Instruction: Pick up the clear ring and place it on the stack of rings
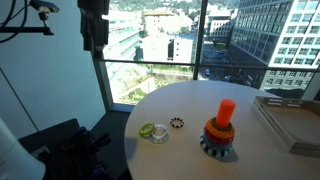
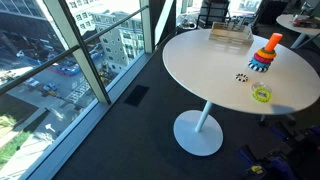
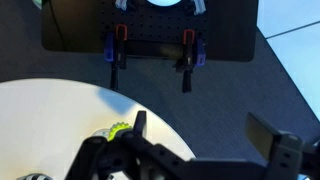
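Observation:
The clear ring (image 1: 161,135) lies flat on the round white table (image 1: 190,150), touching the yellow-green ring (image 1: 148,130). The stack of rings (image 1: 219,130) stands to the right: an orange-red peg with orange, red and blue rings on a black-and-white toothed base. It also shows in an exterior view (image 2: 265,52). My gripper (image 1: 93,25) hangs high above the table's left edge. In the wrist view my gripper (image 3: 203,130) is open and empty, over the carpet just off the table's rim, with the yellow-green ring (image 3: 118,130) by its left finger. I cannot make out the clear ring there.
A small dark toothed ring (image 1: 178,123) lies between the yellow-green ring and the stack. A shallow tray (image 1: 290,120) sits at the table's right. A black base plate with clamps (image 3: 150,35) is on my raised stand. A glass wall (image 1: 150,50) runs behind the table.

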You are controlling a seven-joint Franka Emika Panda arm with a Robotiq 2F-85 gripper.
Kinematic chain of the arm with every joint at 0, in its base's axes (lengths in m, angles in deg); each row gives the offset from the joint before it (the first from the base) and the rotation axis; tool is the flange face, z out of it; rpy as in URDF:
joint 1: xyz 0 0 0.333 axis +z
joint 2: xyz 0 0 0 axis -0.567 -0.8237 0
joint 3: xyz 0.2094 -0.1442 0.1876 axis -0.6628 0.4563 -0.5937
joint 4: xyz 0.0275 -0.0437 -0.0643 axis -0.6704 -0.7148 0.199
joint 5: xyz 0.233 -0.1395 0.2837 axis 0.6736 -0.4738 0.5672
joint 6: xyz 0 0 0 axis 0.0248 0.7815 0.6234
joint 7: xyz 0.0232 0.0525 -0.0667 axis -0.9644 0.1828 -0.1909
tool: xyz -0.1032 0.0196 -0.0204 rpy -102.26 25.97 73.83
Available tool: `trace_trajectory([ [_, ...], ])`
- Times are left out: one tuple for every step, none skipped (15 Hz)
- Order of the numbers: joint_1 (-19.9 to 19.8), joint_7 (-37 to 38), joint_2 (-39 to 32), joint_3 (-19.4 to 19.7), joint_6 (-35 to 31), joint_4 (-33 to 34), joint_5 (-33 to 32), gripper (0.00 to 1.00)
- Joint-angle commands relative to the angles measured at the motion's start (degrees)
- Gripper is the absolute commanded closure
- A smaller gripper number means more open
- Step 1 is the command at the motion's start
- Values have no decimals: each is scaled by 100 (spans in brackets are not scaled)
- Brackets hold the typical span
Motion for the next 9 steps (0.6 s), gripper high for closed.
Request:
trace_trajectory([
  [-36, -17, -3, -28, 8, 9, 12, 0],
  [-36, -17, -2, -28, 8, 9, 12, 0],
  [-36, -17, -1, -28, 8, 9, 12, 0],
  [-36, -17, -1, -28, 8, 9, 12, 0],
  [-36, -17, -1, -28, 8, 9, 12, 0],
  [-42, 63, -39, -66, -45, 32, 10, 0],
  [-40, 104, -83, -90, -53, 76, 12, 0],
  [-46, 157, -120, -127, -164, 107, -13, 0],
  [-47, 193, -166, -149, -235, 143, -15, 0],
])
